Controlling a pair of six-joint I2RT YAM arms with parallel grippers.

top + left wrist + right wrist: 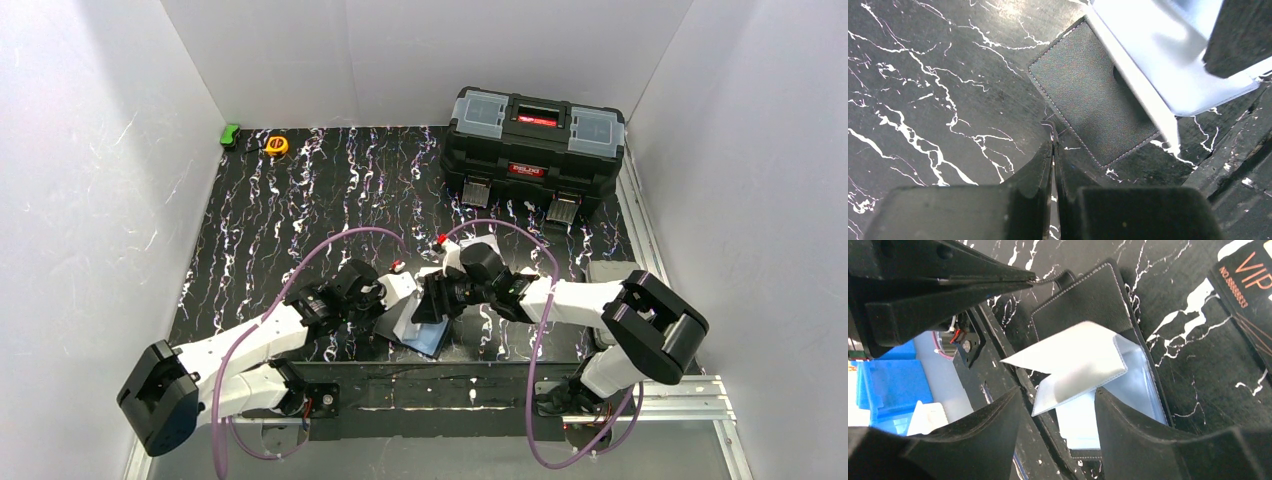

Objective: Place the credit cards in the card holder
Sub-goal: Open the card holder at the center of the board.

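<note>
Near edge of the black, white-veined marble-pattern table (pixel 300 200), between the two arms: a small black stitched leather-like folding card holder (pixel 1093 105), lying open, cover flat on the surface.

Left gripper (pixel 1053 145): fingers pressed together, apparently pinching the thin clasp tab at the middle of the cover's edge. Reads as an anchor, so the wallet cannot slide or fold shut while the other arm works.

Right gripper (pixel 1058 395): fingers spread, one on each side of a clear, bluish-white plastic sleeve leaf (pixel 1083 357) that stands bent up off the stack. No contact with the leaf that I can make out. Position suggests it is there to part the sleeves and expose a pocket.

Holder's look: matte grain, pale stitching round the rim, shiny sleeves inside catching glare. No card visible in any pocket.

One dark rectangular plastic card with orange "VIP" lettering (pixel 1248 275) lies flat on the table just beside the holder, ungripped. Other cards not seen.

Large black latched plastic toolbox (pixel 535 140) sits at the far side, well apart.
</note>
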